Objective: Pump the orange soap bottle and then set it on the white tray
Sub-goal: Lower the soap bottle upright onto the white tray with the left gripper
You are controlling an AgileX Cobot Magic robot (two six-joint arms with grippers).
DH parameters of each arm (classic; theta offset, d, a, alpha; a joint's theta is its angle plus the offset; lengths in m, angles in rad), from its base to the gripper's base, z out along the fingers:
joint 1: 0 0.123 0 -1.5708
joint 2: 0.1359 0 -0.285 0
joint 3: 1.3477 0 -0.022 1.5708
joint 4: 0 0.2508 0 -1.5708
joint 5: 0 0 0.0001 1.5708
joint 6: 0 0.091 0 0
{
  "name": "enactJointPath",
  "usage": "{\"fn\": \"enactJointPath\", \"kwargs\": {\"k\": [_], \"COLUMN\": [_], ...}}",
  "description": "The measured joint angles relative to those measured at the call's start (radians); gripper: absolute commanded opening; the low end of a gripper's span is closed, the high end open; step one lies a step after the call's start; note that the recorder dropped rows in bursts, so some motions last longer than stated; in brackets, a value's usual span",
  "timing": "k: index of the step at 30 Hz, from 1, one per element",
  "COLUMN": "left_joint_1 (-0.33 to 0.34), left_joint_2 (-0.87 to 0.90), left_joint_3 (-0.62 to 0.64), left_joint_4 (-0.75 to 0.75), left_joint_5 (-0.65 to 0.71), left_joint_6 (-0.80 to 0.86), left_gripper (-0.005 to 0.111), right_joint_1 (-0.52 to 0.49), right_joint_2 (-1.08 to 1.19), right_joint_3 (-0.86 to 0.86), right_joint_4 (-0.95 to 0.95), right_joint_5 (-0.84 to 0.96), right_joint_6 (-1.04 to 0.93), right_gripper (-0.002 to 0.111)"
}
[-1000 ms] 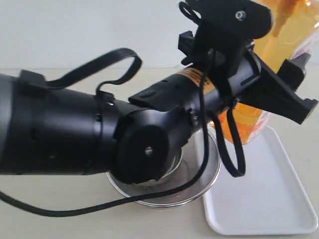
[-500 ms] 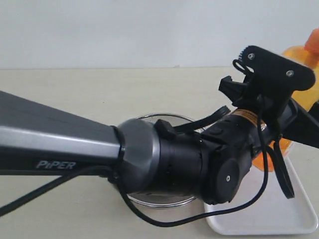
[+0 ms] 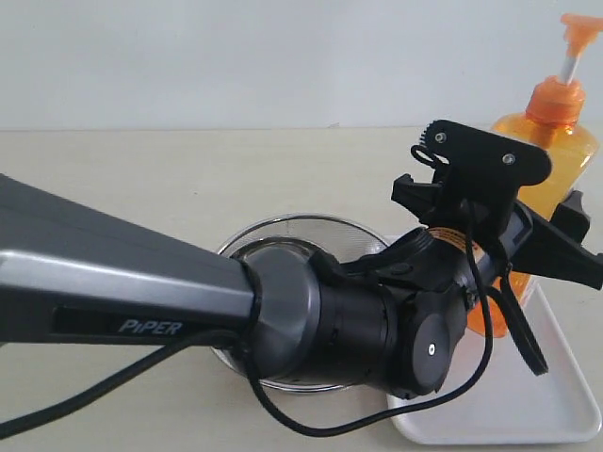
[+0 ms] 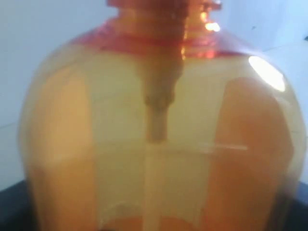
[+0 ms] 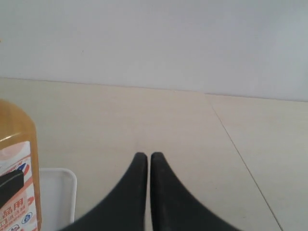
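Note:
The orange soap bottle (image 3: 558,141) stands upright at the right, its orange pump head (image 3: 577,24) raised on the white stem. Its base is over the white tray (image 3: 528,400); the arm hides whether it touches. My left gripper (image 3: 551,247) is shut on the bottle's body, with one black finger (image 3: 577,247) showing on its right side. In the left wrist view the translucent bottle (image 4: 154,144) fills the picture. My right gripper (image 5: 148,157) is shut and holds nothing; it hangs over bare table beside the bottle's label (image 5: 14,187) and a tray corner (image 5: 58,192).
A round steel mesh strainer (image 3: 283,235) sits just left of the tray, mostly hidden under my left arm (image 3: 141,292). The arm crosses the whole foreground. Beige table runs back to a pale wall.
My left gripper has carried the bottle down and away from the camera, over the tray. The bottle now stands upright with its pump head in view.

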Motion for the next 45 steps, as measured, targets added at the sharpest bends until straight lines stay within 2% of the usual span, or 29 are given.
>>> {"fn": "enactJointPath", "kwargs": {"k": [3, 5, 10, 12, 14, 21, 27, 30, 35, 38, 41, 45], "left_joint_1": [0.009, 0.019, 0.023, 0.023, 0.023, 0.023, 0.023, 0.023, 0.023, 0.023, 0.023, 0.023], "left_joint_2": [0.000, 0.000, 0.000, 0.000, -0.007, -0.017, -0.060, -0.099, -0.156, -0.172, -0.176, -0.178], "left_joint_3": [0.000, 0.000, 0.000, -0.003, -0.017, -0.019, -0.019, -0.019, -0.019, -0.019, -0.019, -0.019], "left_joint_4": [0.000, 0.000, -0.006, -0.004, 0.003, 0.007, 0.012, 0.014, 0.016, 0.016, 0.016, 0.016], "left_joint_5": [0.014, 0.046, 0.074, 0.068, 0.034, 0.022, 0.104, 0.187, 0.290, 0.308, 0.314, 0.318], "left_joint_6": [0.000, 0.000, 0.000, 0.000, -0.004, -0.008, -0.008, 0.002, 0.047, 0.097, 0.124, 0.136], "left_gripper": [0.007, 0.021, 0.079, 0.094, 0.100, 0.099, 0.096, 0.085, 0.053, 0.043, 0.044, 0.059], "right_joint_1": [0.000, 0.000, 0.000, 0.000, 0.000, 0.000, 0.000, 0.000, 0.000, 0.000, 0.000, 0.000], "right_joint_2": [0.000, 0.000, 0.000, 0.000, 0.000, 0.000, 0.000, 0.000, 0.000, 0.000, 0.000, -0.007], "right_joint_3": [0.000, 0.000, 0.000, 0.000, 0.000, 0.000, 0.000, 0.000, 0.000, 0.000, 0.000, 0.000], "right_joint_4": [0.011, 0.018, 0.022, 0.022, 0.024, 0.024, 0.024, 0.024, 0.024, 0.024, 0.024, 0.024], "right_joint_5": [0.000, -0.002, -0.021, -0.021, -0.021, -0.021, -0.013, -0.007, -0.003, 0.002, 0.004, 0.008], "right_joint_6": [-0.019, -0.028, -0.028, -0.028, -0.032, -0.048, -0.050, -0.050, -0.051, -0.051, -0.051, -0.051], "right_gripper": [0.000, 0.000, 0.000, 0.000, 0.000, 0.000, 0.000, 0.000, 0.000, 0.000, 0.000, 0.000]}}
